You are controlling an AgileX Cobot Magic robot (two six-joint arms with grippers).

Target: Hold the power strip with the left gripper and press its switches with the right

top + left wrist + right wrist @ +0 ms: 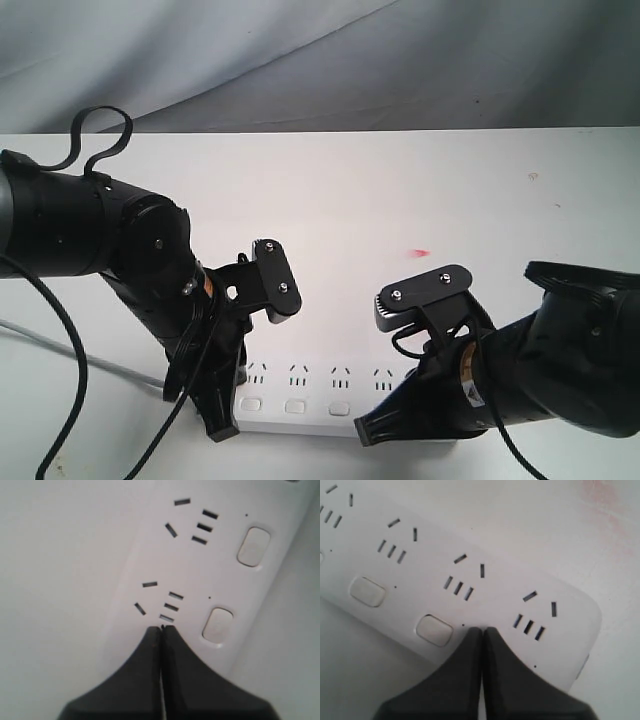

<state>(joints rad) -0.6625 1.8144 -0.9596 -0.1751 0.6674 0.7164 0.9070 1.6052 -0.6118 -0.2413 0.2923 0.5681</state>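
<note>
On the white table [400, 190], the left pincer [161, 629] and the right pincer [483, 630] are both pinched closed, holding nothing, tips over the power strip [315, 392].

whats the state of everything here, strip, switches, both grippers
power strip: lying flat, nothing plugged in
switches: on or off cannot tell
left gripper: shut on nothing, tip at the strip
right gripper: shut, tip over the strip beside a switch
</note>
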